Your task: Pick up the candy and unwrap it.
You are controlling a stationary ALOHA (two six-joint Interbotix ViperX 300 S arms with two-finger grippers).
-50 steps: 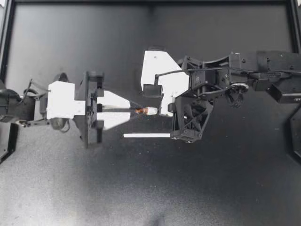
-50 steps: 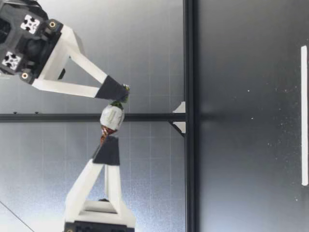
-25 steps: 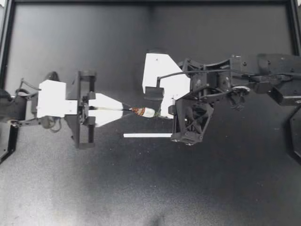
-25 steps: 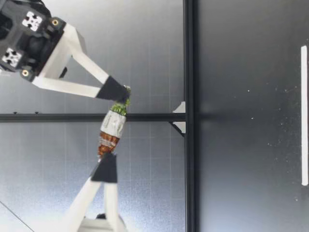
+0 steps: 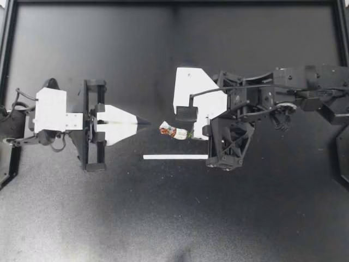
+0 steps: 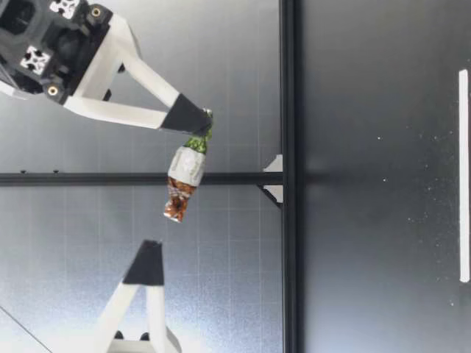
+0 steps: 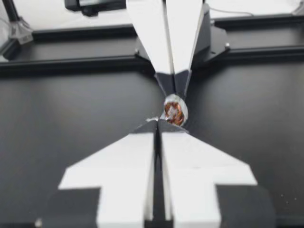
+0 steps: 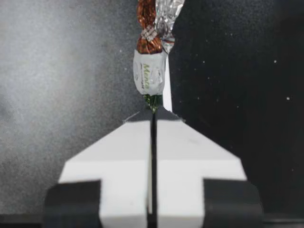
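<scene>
Foil-wrapped candy (image 5: 173, 131) hangs above the table (image 5: 163, 218), its green tail clamped in my right pincer (image 5: 190, 132); my left pincer (image 5: 146, 123), closed empty, sits leftward. Such a thin hold could slip.

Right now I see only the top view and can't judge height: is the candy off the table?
Observer: Yes. In the low view the candy hangs in the air above the table, from the right end effector.
Operator: How is it gripped?
Observer: The right wrist view shows it shut on only the candy's green twisted tip.
Operator: And the left one?
Observer: The left wrist view shows the left end effector shut on nothing, the candy just ahead.
</scene>
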